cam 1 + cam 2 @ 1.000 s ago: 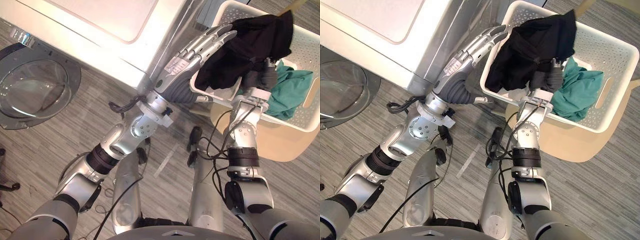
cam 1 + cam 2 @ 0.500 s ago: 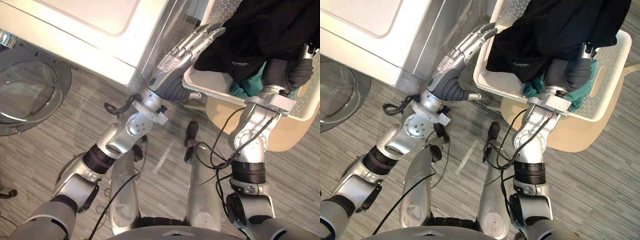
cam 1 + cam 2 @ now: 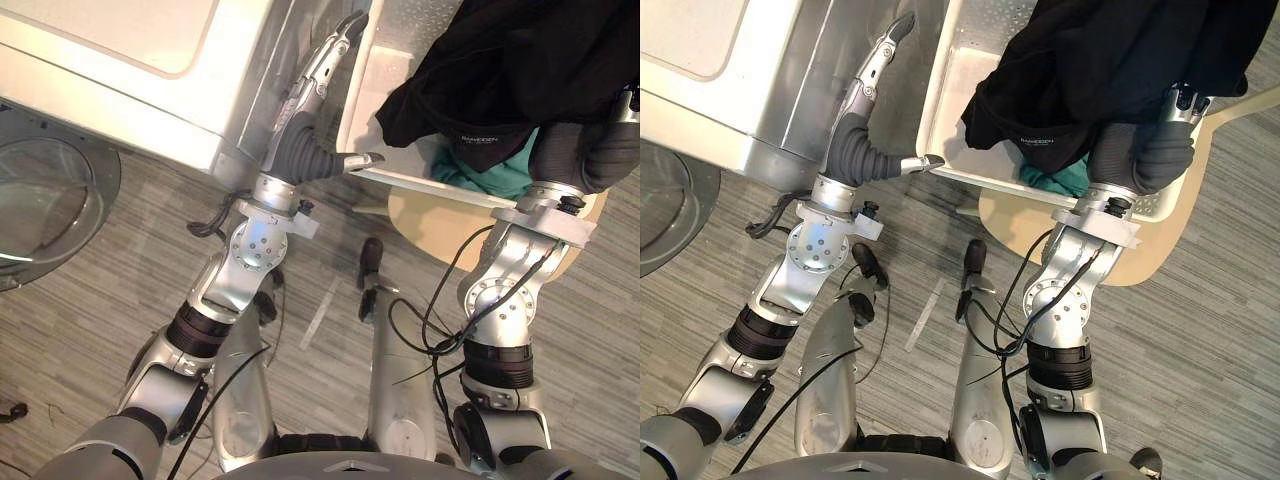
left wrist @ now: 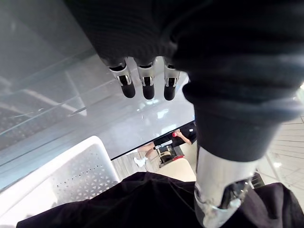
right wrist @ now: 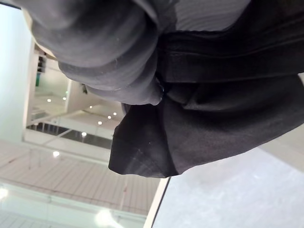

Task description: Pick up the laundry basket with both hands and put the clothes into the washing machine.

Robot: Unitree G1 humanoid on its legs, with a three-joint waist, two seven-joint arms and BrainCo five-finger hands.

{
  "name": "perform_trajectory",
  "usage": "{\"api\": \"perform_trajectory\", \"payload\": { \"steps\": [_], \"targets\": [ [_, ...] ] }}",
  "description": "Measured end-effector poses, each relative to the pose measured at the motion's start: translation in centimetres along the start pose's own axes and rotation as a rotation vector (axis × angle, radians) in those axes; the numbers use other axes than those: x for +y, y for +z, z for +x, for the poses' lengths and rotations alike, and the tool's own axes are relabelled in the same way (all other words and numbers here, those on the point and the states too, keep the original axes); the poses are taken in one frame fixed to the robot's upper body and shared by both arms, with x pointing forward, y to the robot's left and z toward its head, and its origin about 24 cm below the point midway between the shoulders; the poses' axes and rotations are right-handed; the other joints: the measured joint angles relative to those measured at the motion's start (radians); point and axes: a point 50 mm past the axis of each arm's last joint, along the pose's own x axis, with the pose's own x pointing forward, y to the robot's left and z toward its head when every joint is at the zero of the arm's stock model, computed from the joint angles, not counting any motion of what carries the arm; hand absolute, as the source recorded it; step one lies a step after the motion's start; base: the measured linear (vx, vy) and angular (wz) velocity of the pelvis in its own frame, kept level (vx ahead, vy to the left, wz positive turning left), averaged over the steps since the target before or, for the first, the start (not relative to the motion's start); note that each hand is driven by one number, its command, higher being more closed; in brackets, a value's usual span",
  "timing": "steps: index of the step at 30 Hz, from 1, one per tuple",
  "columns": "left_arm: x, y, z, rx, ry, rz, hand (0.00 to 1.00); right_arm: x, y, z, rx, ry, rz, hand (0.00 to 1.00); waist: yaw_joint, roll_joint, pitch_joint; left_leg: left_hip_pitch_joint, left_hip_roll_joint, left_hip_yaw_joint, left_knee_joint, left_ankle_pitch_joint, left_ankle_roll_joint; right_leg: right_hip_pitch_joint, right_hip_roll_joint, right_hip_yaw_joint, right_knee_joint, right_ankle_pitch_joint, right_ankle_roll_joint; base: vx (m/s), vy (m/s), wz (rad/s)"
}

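Upper centre, the left hand (image 3: 305,105) lies straight-fingered against the basket (image 3: 395,50) side. Upper right, the right hand (image 3: 585,155) holds up black clothes (image 3: 520,60).

The left arm stretches far, left hand (image 3: 312,88) flat, fingers straight, thumb out to the right. The right arm is bent upward, right hand (image 3: 583,152) raised.

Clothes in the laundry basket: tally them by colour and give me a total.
Black: 1, the black garment held up by the right hand above the laundry basket
Teal: 1, the teal garment showing under the black one
Total: 2
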Motion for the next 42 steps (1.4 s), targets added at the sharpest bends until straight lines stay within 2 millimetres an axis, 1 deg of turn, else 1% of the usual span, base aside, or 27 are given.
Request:
{"api": "perform_trajectory", "payload": {
  "steps": [1, 4, 6, 9, 10, 12, 16, 21, 24, 27, 29, 31, 33, 34, 35, 37, 39, 42],
  "targets": [
    [-0.2, -0.3, 0.1, 0.013, -0.006, -0.012, 0.00, 0.3, -0.1, -0.1, 0.007, 0.006, 0.008, 1.00, 0.000, 0.000, 0.000, 0.000, 0.000, 0.000, -0.001, 0.000, 0.000, 0.000, 0.000, 0.000, -0.001, 0.000, 0.000, -0.02, -0.032, 0.02],
    [-1.6, -0.7, 0.8, 0.037, -0.071, -0.056, 0.00, 1.2, -0.5, -0.5, 0.028, 0.032, 0.043, 1.00, 0.001, 0.000, 0.000, 0.000, -0.003, 0.000, -0.009, 0.004, -0.003, 0.003, -0.002, -0.003, -0.004, 0.001, 0.002, -0.01, -0.024, 0.07],
    [-2.9, -0.5, 2.1, 0.032, -0.141, -0.106, 0.00, 1.9, -1.8, -1.0, 0.078, 0.041, 0.094, 1.00, -0.002, -0.002, 0.001, 0.000, -0.003, 0.000, -0.007, 0.005, -0.002, 0.006, -0.003, -0.003, -0.007, 0.004, 0.005, 0.00, 0.000, 0.00],
    [-4.8, -0.2, 3.1, 0.032, -0.220, -0.143, 0.00, 2.4, -3.5, -1.9, 0.127, 0.023, 0.163, 1.00, -0.005, -0.003, 0.002, 0.003, -0.002, 0.001, 0.007, 0.005, -0.002, 0.013, -0.003, -0.004, -0.011, 0.015, 0.012, 0.02, -0.013, -0.02],
    [-5.3, -0.3, 3.2, 0.044, -0.233, -0.150, 0.00, 2.5, -3.9, -2.1, 0.135, 0.018, 0.178, 1.00, -0.005, -0.003, 0.002, 0.007, -0.002, 0.001, 0.008, 0.005, 0.001, 0.018, -0.003, -0.004, -0.008, 0.015, 0.011, 0.06, -0.025, -0.04],
    [-7.1, -0.7, 2.9, 0.089, -0.284, -0.188, 0.00, 3.1, -5.0, -2.6, 0.165, 0.010, 0.233, 1.00, -0.012, -0.006, 0.003, 0.029, -0.002, 0.002, 0.016, -0.001, 0.005, 0.041, -0.004, -0.003, -0.007, 0.018, 0.007, 0.06, -0.024, -0.03],
    [-9.0, -0.4, 3.0, 0.131, -0.280, -0.242, 0.00, 3.9, -5.5, -2.9, 0.180, 0.023, 0.276, 1.00, -0.016, -0.006, 0.003, 0.058, -0.005, 0.002, 0.027, -0.020, 0.005, 0.074, -0.010, -0.002, 0.000, 0.001, 0.015, 0.05, -0.021, 0.02],
    [-9.6, -0.2, 3.2, 0.163, -0.246, -0.258, 0.00, 3.8, -5.4, -3.0, 0.171, 0.018, 0.276, 1.00, -0.021, -0.008, 0.004, 0.094, -0.008, -0.002, 0.043, -0.043, 0.000, 0.109, -0.019, -0.001, 0.020, -0.023, 0.024, 0.01, -0.036, 0.04],
    [-10.6, 0.5, 3.3, 0.180, -0.241, -0.310, 0.00, 3.5, -5.2, -3.4, 0.173, 0.000, 0.263, 1.00, -0.022, -0.010, 0.005, 0.121, -0.014, -0.006, 0.042, -0.045, 0.000, 0.137, -0.027, -0.003, 0.029, -0.035, 0.027, 0.03, -0.044, 0.09],
    [-11.4, 0.9, 3.4, 0.204, -0.240, -0.357, 0.00, 3.1, -4.9, -3.8, 0.178, -0.026, 0.246, 1.00, -0.026, -0.020, 0.005, 0.147, -0.022, -0.008, 0.043, -0.049, 0.000, 0.160, -0.034, -0.003, 0.040, -0.045, 0.030, 0.03, -0.050, 0.05],
    [-11.4, 0.8, 3.3, 0.210, -0.237, -0.354, 0.00, 2.9, -4.9, -4.0, 0.179, -0.035, 0.240, 1.00, -0.029, -0.023, 0.005, 0.163, -0.023, -0.009, 0.045, -0.053, -0.001, 0.176, -0.035, -0.002, 0.041, -0.048, 0.032, 0.04, -0.064, 0.00],
    [-11.4, 0.7, 3.3, 0.217, -0.219, -0.351, 0.00, 2.8, -4.8, -4.2, 0.181, -0.037, 0.222, 1.00, -0.032, -0.033, 0.003, 0.177, -0.025, -0.009, 0.051, -0.059, 0.000, 0.187, -0.037, 0.002, 0.048, -0.053, 0.034, 0.03, -0.051, -0.03],
    [-11.1, 0.5, 3.4, 0.235, -0.188, -0.379, 0.00, 2.7, -4.7, -4.4, 0.184, -0.042, 0.198, 1.00, -0.039, -0.055, 0.002, 0.189, -0.024, -0.006, 0.063, -0.072, 0.003, 0.195, -0.038, 0.008, 0.058, -0.058, 0.037, 0.02, -0.049, -0.06],
    [-11.1, 0.5, 3.4, 0.246, -0.182, -0.403, 0.00, 2.7, -4.7, -4.4, 0.185, -0.051, 0.195, 1.00, -0.040, -0.059, 0.001, 0.192, -0.024, -0.004, 0.067, -0.075, 0.003, 0.198, -0.038, 0.010, 0.059, -0.059, 0.037, 0.01, -0.045, -0.07],
    [-11.1, 0.5, 3.5, 0.266, -0.174, -0.461, 1.00, 2.6, -4.6, -4.4, 0.185, -0.066, 0.190, 1.00, -0.046, -0.063, 0.000, 0.194, -0.020, -0.004, 0.079, -0.083, 0.005, 0.205, -0.037, 0.013, 0.059, -0.060, 0.038, 0.02, -0.039, -0.07],
    [-11.1, 0.4, 3.5, 0.304, -0.156, -0.583, 1.00, 2.5, -4.6, -4.4, 0.189, -0.080, 0.164, 1.00, -0.050, -0.076, -0.001, 0.203, -0.019, 0.009, 0.087, -0.094, 0.010, 0.207, -0.037, 0.024, 0.059, -0.059, 0.040, 0.02, -0.037, -0.12],
    [-11.0, 0.4, 3.6, 0.331, -0.135, -0.690, 1.00, 2.5, -4.6, -4.4, 0.191, -0.095, 0.155, 1.00, -0.053, -0.078, -0.001, 0.203, -0.017, 0.014, 0.098, -0.103, 0.011, 0.209, -0.036, 0.028, 0.054, -0.059, 0.040, 0.01, -0.019, -0.10],
    [-10.8, 0.5, 3.8, 0.347, -0.109, -0.772, 1.00, 2.5, -4.6, -4.4, 0.192, -0.100, 0.135, 1.00, -0.055, -0.078, -0.001, 0.203, -0.011, 0.025, 0.105, -0.111, 0.012, 0.210, -0.034, 0.035, 0.040, -0.051, 0.044, 0.03, -0.018, -0.10]
  ]
}}
